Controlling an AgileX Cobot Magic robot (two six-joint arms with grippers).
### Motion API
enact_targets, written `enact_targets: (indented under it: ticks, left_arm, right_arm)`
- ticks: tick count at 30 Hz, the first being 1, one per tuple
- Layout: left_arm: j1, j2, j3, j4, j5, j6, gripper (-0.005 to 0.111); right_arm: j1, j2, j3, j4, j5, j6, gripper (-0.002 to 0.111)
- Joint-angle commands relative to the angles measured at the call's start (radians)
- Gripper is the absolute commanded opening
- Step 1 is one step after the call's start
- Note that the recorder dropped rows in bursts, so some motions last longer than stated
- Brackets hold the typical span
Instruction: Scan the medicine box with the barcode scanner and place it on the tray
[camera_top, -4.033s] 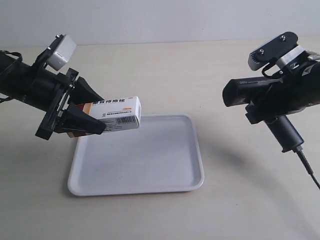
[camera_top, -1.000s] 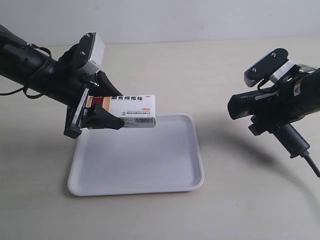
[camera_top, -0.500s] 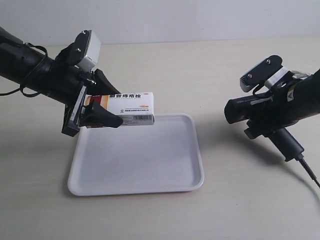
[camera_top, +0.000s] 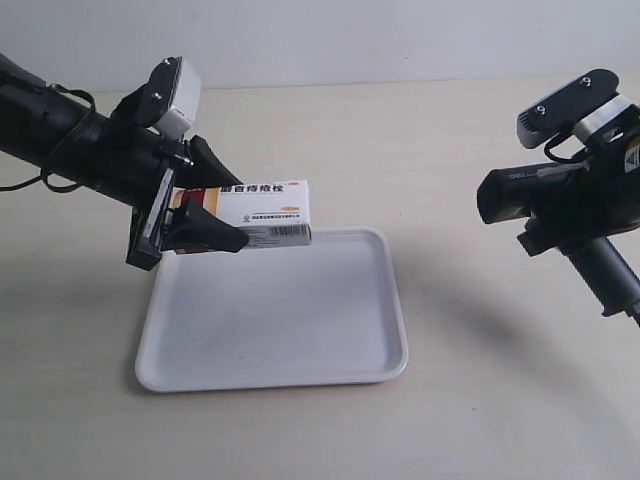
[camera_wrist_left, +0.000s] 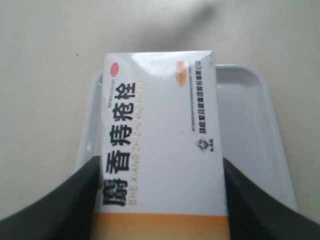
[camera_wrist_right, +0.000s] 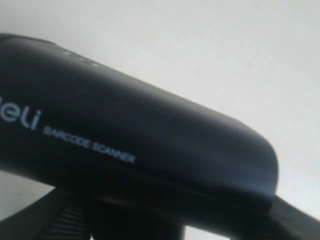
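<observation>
The white medicine box (camera_top: 262, 213) with an orange band hangs above the back left part of the white tray (camera_top: 300, 330). My left gripper (camera_top: 205, 205) is shut on its banded end. In the left wrist view the box (camera_wrist_left: 160, 140) fills the middle between the two dark fingers (camera_wrist_left: 55, 205), with the tray (camera_wrist_left: 255, 130) beneath it. The black barcode scanner (camera_top: 535, 190) is held in the air at the exterior view's right, head pointing toward the box, handle (camera_top: 610, 275) slanting down. My right gripper is shut on the scanner (camera_wrist_right: 130, 140), which fills the right wrist view.
The beige tabletop (camera_top: 470, 400) lies all round the tray. A pale wall (camera_top: 350, 40) runs along the back. The scanner's cable leaves the exterior view at its right edge.
The right arm has moved the scanner to the exterior view's right, away from the tray. The left gripper and the box have barely moved in the last half second.
</observation>
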Motion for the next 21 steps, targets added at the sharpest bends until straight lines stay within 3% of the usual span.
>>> enact_targets:
  ticks: [1, 13, 21]
  left_arm:
    - [0.003, -0.007, -0.008, -0.026, 0.006, 0.002, 0.000]
    - [0.003, -0.007, -0.008, -0.022, 0.055, 0.002, 0.000]
    - [0.003, -0.007, -0.008, -0.014, 0.067, 0.002, 0.000]
  right_arm:
    - [0.000, -0.010, -0.001, 0.038, 0.015, 0.007, 0.000]
    - [0.000, 0.183, -0.001, 0.031, -0.207, 0.007, 0.000]
    - [0.000, 0.256, -0.001, 0.050, -0.223, 0.005, 0.000]
